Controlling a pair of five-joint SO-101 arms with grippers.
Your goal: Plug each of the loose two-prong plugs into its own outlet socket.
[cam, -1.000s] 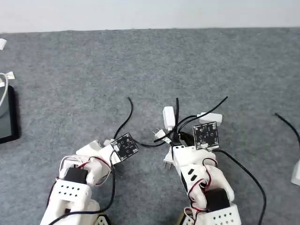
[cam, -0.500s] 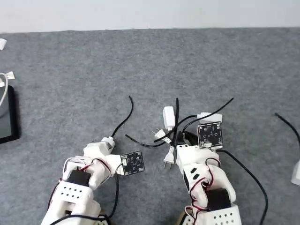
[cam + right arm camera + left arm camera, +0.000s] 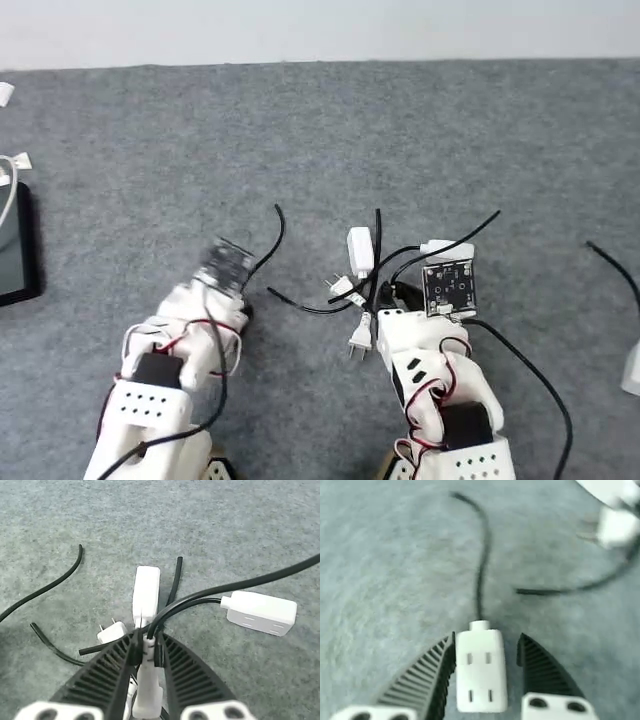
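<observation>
**High view and both wrist views, taken in turn**

High view: a loose plug (image 3: 358, 343) and a long socket (image 3: 359, 250) are seen on the grey surface (image 3: 150, 150), beside the right arm.

Left wrist view: an outlet socket (image 3: 480, 672) is flanked by the spread fingers of the left end effector (image 3: 486, 640).

Right wrist view: a corded white plug (image 3: 148, 695) is clamped in the right end effector (image 3: 146, 639).
</observation>
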